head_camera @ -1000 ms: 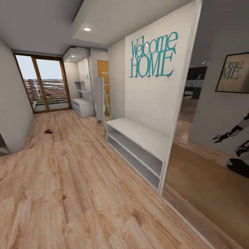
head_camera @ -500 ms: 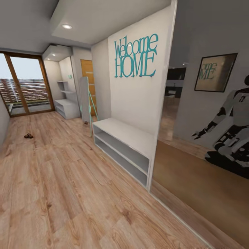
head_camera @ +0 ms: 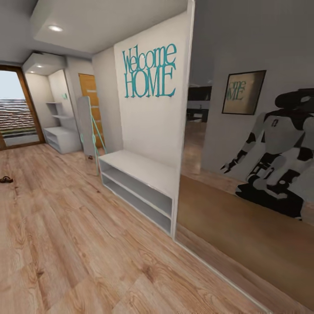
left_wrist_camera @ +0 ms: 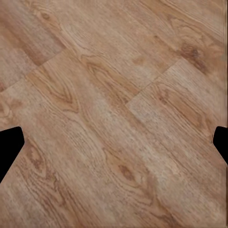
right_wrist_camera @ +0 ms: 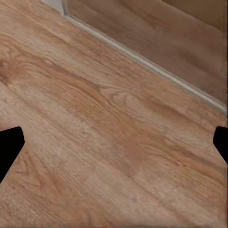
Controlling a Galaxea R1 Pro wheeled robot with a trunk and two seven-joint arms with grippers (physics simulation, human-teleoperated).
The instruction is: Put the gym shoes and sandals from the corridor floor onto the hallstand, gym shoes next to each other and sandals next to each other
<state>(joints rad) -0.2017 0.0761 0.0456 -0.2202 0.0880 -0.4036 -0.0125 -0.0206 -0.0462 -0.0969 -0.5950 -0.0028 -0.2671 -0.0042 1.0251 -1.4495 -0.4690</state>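
A small dark brown pair on the corridor floor [head_camera: 65, 244], at the far left, looks like the two sandals [head_camera: 5, 179]; it is too small to make out detail. The gym shoes are out of view. The hallstand [head_camera: 61, 138], light grey with floating shelves above it, stands in the far alcove beside the glass door. My left gripper [left_wrist_camera: 114, 147] hangs open over bare planks, its black fingertips [left_wrist_camera: 9, 147] wide apart. The right gripper [right_wrist_camera: 114, 147] is open too, over planks close to a wardrobe's floor rail.
A long grey two-shelf bench [head_camera: 139, 172] lines the wall under the "Welcome HOME" lettering. Right of it, a mirrored sliding door [head_camera: 244, 174] reflects the robot. A leaning standing mirror [head_camera: 87, 128] stands beyond the bench, with a tiny dark object [head_camera: 89, 158] at its foot.
The head camera has swung to the right, so the whole picture has slid left. The sandals now sit at the left edge and the robot's reflection is in fuller view.
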